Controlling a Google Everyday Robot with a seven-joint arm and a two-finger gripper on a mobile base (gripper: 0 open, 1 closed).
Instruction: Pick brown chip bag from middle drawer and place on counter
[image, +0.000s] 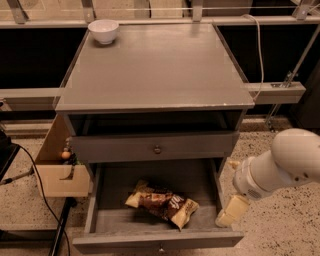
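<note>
Pick not started: brown chip bag (162, 202) lies on middle drawer (116, 184) floor, gripper (227, 192) just outside drawer's side wall, fingers (231, 212) spread, empty; grasp, lift, counter (155, 70) placement remain

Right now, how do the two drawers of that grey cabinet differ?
The middle drawer is pulled out, floor showing; the upper drawer shows only its front. The middle drawer holds the brown chip bag; the upper drawer's contents are hidden. Both are grey with a small knob. The gripper hangs beside the middle drawer's right wall.
</note>
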